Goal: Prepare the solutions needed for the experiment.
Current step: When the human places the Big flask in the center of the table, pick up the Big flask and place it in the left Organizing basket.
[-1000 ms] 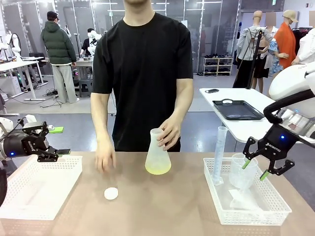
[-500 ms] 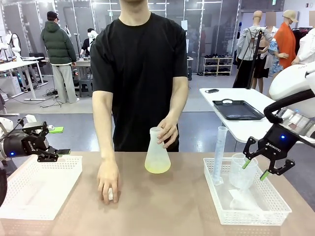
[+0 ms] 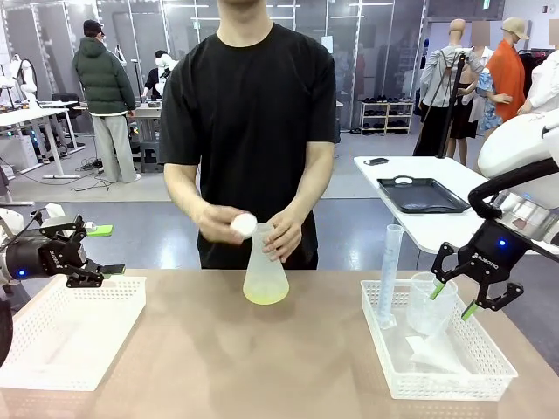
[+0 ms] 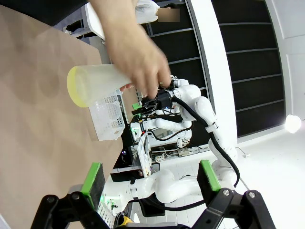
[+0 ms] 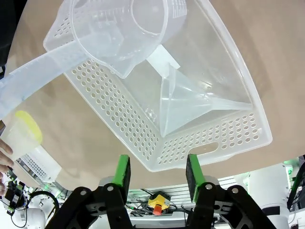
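The solutions are a shallow pale yellow-green layer at the bottom of a translucent conical flask standing mid-table. One of the person's hands grips the flask's neck; the other holds a white cap by its mouth. My left gripper hovers open over the left basket, far from the flask. In its wrist view the flask lies ahead of the open left gripper. My right gripper hangs open above the right basket, holding nothing. From that wrist, the right gripper looks down on the basket.
A white perforated basket sits at the left. The right basket holds a graduated cylinder, a clear beaker and a funnel. The person stands at the table's far edge.
The person picked the white cap up off the table and raised it to the flask's mouth. The flask shifted slightly left. Both arms stayed still.
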Motion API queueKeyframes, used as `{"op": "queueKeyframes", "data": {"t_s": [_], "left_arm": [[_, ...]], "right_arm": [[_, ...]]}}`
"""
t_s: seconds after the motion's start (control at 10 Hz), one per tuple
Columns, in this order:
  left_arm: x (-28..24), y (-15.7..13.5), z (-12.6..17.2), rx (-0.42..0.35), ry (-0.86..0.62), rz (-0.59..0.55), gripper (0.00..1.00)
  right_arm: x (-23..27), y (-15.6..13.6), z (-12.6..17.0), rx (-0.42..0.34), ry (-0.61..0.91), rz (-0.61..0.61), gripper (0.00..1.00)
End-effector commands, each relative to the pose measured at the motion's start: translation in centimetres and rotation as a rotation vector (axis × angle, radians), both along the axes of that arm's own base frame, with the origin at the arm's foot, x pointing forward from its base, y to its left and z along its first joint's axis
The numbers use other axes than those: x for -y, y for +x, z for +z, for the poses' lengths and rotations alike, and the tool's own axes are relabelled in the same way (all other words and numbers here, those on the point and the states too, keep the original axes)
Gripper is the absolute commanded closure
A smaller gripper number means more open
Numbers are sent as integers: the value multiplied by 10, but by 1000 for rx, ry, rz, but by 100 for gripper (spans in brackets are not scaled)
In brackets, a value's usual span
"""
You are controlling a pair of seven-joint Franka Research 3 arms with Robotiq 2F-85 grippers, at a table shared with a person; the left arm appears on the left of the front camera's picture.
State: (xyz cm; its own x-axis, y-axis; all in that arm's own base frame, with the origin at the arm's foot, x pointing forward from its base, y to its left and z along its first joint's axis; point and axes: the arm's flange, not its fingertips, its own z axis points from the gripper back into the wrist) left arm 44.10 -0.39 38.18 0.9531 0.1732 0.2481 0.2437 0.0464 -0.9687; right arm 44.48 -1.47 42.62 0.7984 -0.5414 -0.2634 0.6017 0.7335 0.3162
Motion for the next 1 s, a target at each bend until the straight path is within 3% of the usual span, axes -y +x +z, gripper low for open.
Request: {"op": "queueKeyframes", "data": {"t_s": [0.0,0.1,0.2,0.3,0.6,0.8,0.9], "left_arm": [[0,0,1,0,4,4,0],[0,0,1,0,4,4,0],[0,0,1,0,4,4,0],[0,0,1,0,4,4,0],[0,0,1,0,4,4,0],[0,0,1,0,4,4,0],[0,0,1,0,4,4,0]], "right_arm": [[0,0,0,0,0,0,40],[-23,-12,-11,108,-29,18,40],[-30,-9,-21,266,-43,14,40],[-30,-2,-28,346,-23,34,40],[-26,-1,-22,470,24,-7,40],[-22,-21,-10,494,187,118,40],[-17,-29,-3,465,245,114,40]]}}
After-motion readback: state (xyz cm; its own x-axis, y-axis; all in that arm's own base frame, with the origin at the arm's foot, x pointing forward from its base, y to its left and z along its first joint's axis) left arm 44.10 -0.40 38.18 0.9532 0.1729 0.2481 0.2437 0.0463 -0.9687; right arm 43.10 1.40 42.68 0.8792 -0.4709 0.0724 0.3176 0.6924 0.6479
